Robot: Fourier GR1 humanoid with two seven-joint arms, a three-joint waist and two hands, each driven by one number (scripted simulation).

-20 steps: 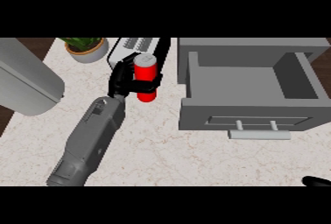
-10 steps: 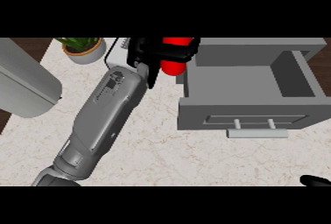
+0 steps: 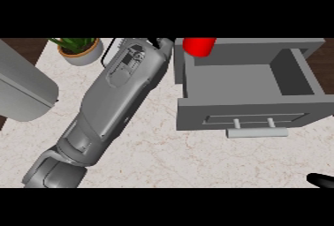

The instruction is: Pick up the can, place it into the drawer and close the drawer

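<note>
On the pale marbled bench (image 3: 150, 159), the open grey box-shaped drawer (image 3: 248, 84) sits right of centre, its handle facing the viewer. The left grey forearm (image 3: 111, 101) stretches diagonally to the drawer's back left corner; its hand is mostly out of sight, fingers unreadable. The red cylindrical can (image 3: 198, 46) shows above that corner. The right hand (image 3: 321, 180): only a black tip at the lower right edge.

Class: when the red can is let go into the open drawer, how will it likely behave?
The can looks rigid and smooth-sided, so probably slippery. Being round, it may roll on the drawer floor if laid sideways; the walls should stop it.
</note>
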